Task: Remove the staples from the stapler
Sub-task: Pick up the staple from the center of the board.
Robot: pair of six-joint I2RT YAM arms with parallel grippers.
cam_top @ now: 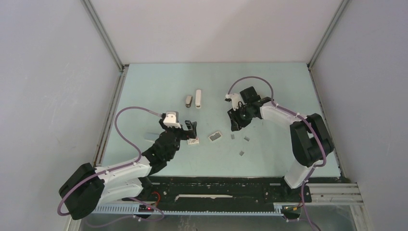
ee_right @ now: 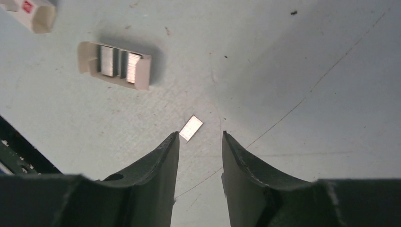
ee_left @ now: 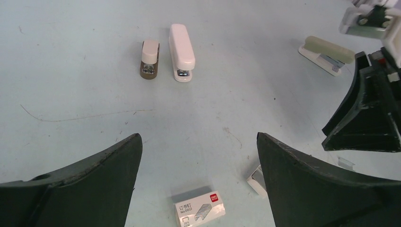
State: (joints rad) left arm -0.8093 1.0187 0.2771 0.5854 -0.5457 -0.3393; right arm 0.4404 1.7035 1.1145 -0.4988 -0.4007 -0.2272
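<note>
Jaws of the left gripper point(ee_left: 198, 137) stand wide apart and empty, a white box point(ee_left: 199, 208) lying just below between them; further back a brown stapler point(ee_left: 150, 59) and a white stapler point(ee_left: 181, 52) lie side by side. Right of the box sits an open tray point(ee_right: 115, 64) of staple blocks; loose staples point(cam_top: 247, 139) lie scattered beyond it; the right gripper point(ee_right: 199, 135) hovers with jaws slightly apart, gripping nothing, one strip just ahead of its tips; the beige stapler point(ee_left: 327, 49) lies near that arm, touched by neither gripper.
</note>
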